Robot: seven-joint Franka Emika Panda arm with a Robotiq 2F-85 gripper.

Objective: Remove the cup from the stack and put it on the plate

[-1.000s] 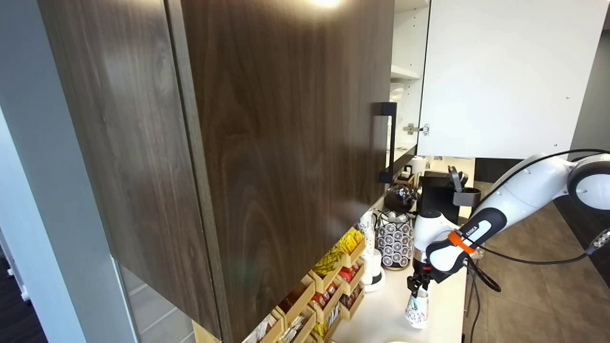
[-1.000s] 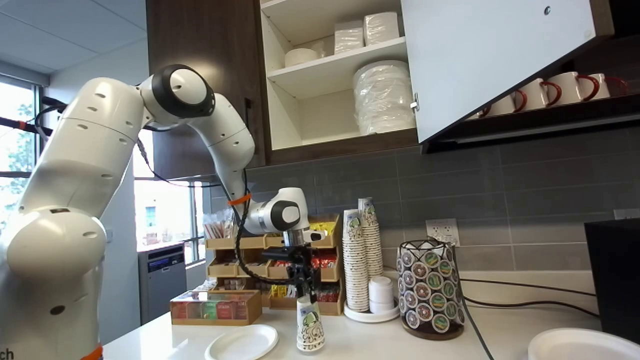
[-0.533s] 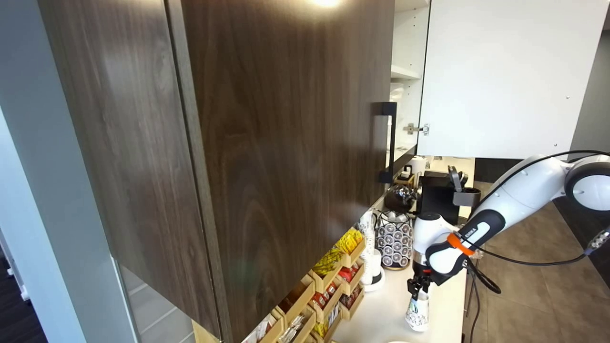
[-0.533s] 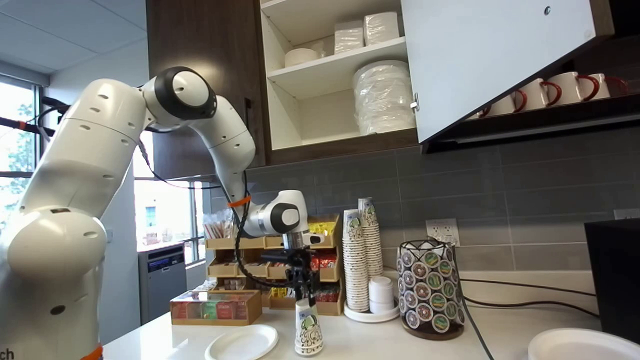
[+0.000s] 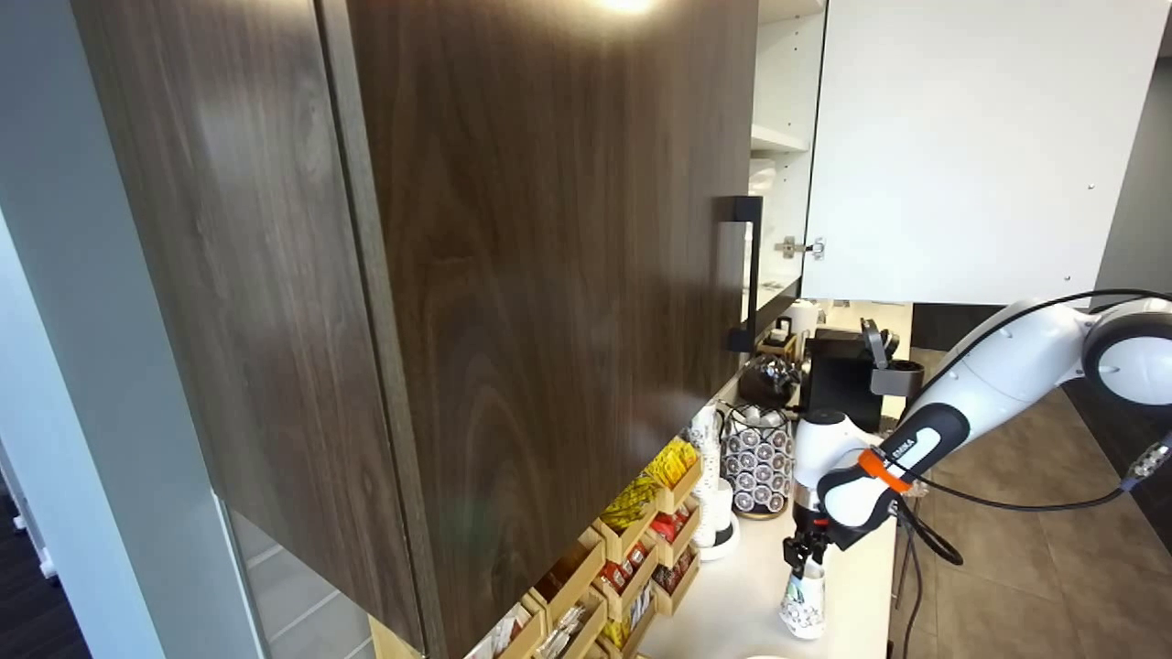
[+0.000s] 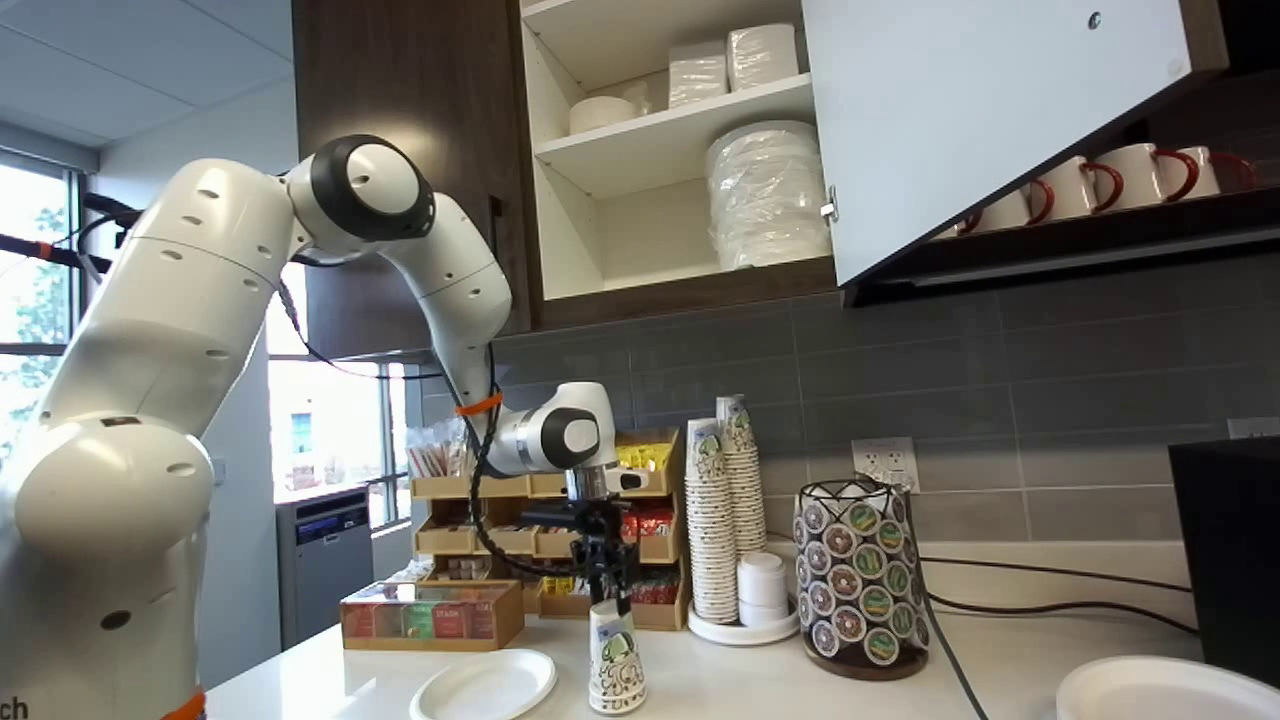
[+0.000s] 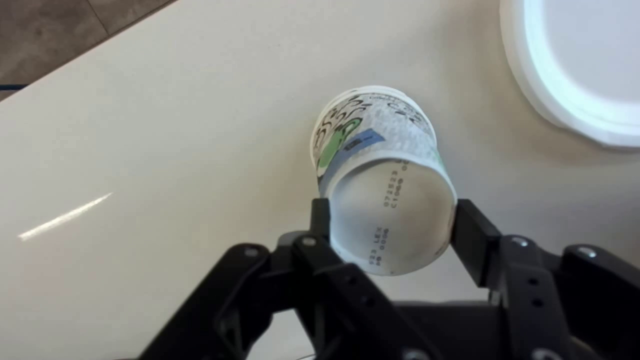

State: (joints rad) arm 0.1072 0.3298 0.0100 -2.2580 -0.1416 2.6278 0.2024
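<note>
The gripper [image 7: 392,215] pinched the cup [image 7: 384,181]; unstacking seemed in hand; lifting toward the plate [image 6: 484,688] beside the gripper seemed due next.

Showing black on claw [image 7: 393,222], dark swirls, green and blue patches over white on cups [image 7: 385,185], plain white on plate [image 6: 485,687]; reading off-white on counter [image 7: 175,150], grey on tiles [image 6: 900,350].

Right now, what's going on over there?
A robot arm has its pincer closed on the narrow end of a short, upside-down stack of paper cups, which leans slightly. The aim is to take one cup off and put it on the nearby white plate; that hasn't happened yet. I can't tell whether the stack touches the counter.
</note>
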